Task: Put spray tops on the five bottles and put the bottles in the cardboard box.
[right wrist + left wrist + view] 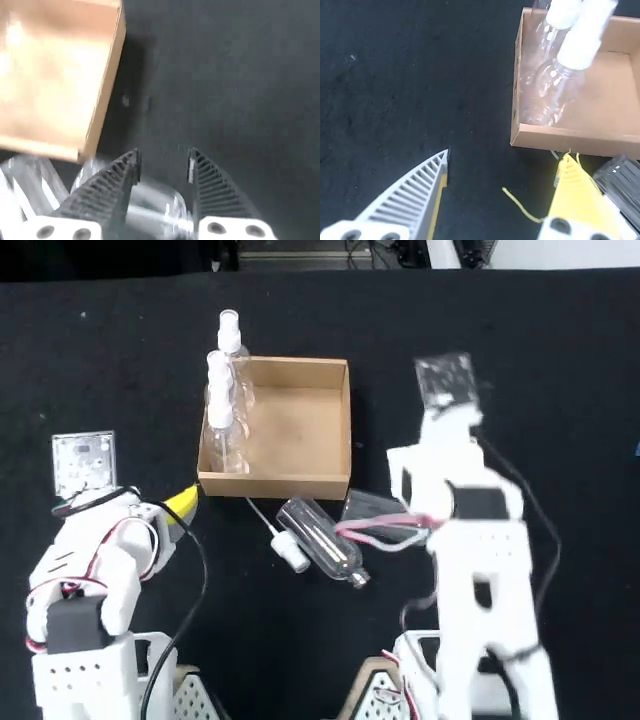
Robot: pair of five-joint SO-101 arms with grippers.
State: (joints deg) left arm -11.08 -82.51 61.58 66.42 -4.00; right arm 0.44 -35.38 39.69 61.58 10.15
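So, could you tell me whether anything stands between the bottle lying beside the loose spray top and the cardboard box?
Nothing visible does. The bottle lies just in front of the cardboard box; only the box's own front wall must be cleared, and the standing bottles keep to its left side.
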